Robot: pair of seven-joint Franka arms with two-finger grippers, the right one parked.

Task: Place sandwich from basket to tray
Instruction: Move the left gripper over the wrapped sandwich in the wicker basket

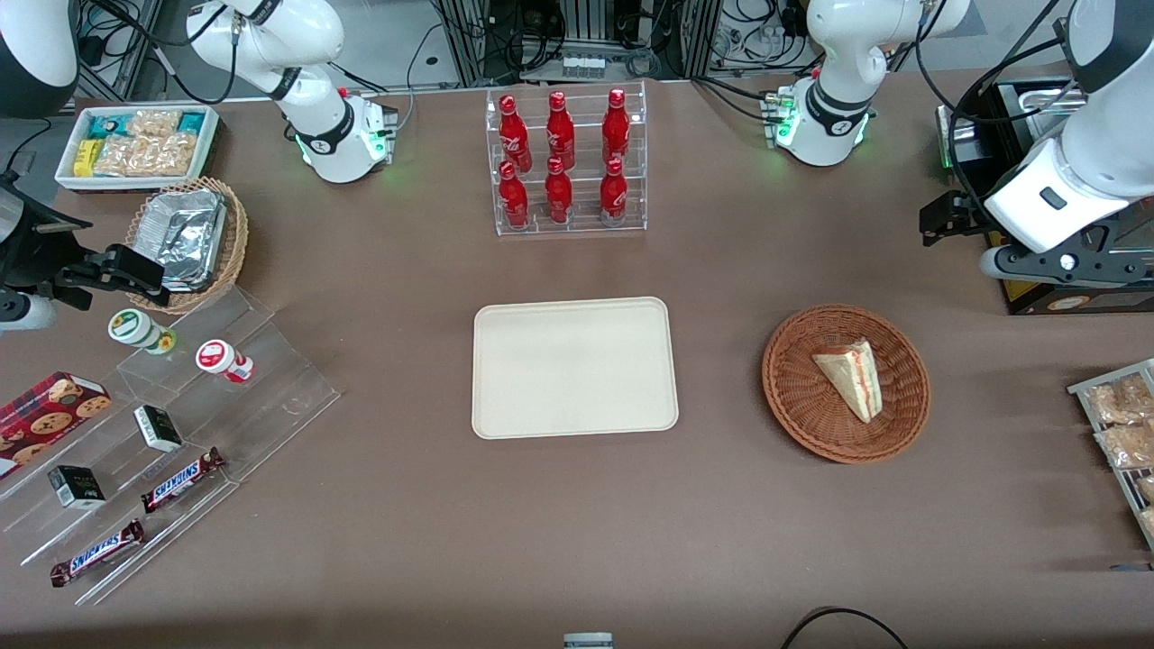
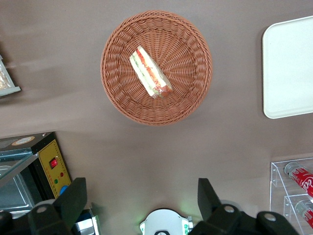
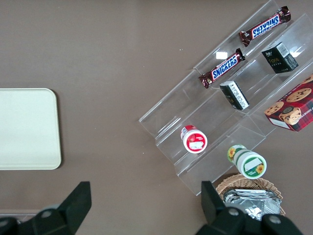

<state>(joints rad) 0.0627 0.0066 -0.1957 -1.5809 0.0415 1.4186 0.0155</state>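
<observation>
The sandwich [image 1: 852, 377], a white wedge with red and green filling, lies in the round reddish-brown basket [image 1: 793, 397]. The cream tray [image 1: 574, 367] lies beside the basket, toward the parked arm's end, with nothing on it. My left gripper [image 1: 1064, 263] hangs high above the table, farther from the front camera than the basket and toward the working arm's end. It is open and holds nothing. In the left wrist view the sandwich [image 2: 149, 73] shows in the basket [image 2: 122, 93], well away from the gripper [image 2: 142, 196], with the tray's edge [image 2: 288, 68] beside.
An acrylic rack of red bottles [image 1: 568, 162] stands farther from the front camera than the tray. A black box with a yellow panel [image 1: 1046, 288] sits under the gripper. A rack of bagged snacks [image 1: 1122, 424] lies at the working arm's end. Acrylic steps with snacks [image 1: 180, 424] lie at the parked arm's end.
</observation>
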